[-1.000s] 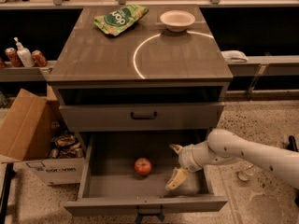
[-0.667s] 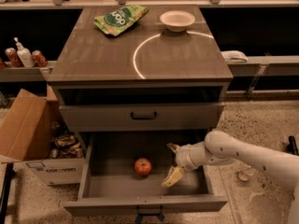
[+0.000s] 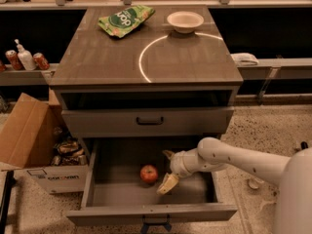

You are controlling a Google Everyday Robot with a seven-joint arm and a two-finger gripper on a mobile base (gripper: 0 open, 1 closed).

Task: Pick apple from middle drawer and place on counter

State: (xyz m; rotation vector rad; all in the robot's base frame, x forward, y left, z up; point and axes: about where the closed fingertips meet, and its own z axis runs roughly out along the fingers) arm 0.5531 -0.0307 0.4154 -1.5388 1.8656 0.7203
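Spanning most of view: grey-brown wood-grain tabletop point(image 3: 107, 62), thin white arc point(image 3: 141, 67) across its rt half. Below it, middle drawer point(image 3: 151, 212) pulled out twd camera, grey floor showing. Upper drawer point(image 3: 97, 123) shut, slim black handle. White robot arm point(image 3: 234, 157) comes in from rt, forearm over the open drawer's rt side. Cardboard box point(image 3: 24, 130) on floor left of cabinet, flaps open (clutter inside, can't ID). Green snack bag point(image 3: 126, 19) at far left of tabletop. White bowl point(image 3: 185, 21) far rt, sitting at the arc's upper end. Gripper point(image 3: 163, 172) low inside middle drawer, approx centre. Its fingers are spread apart, one pointing twd the back, other angled down twd the front, clamped on nothing. Apple point(image 3: 149, 173), red w/ yellowish patch, rests on drawer floor just left of gripper, by the gap btwn the fingers. Contact w/ fingers can't be told.
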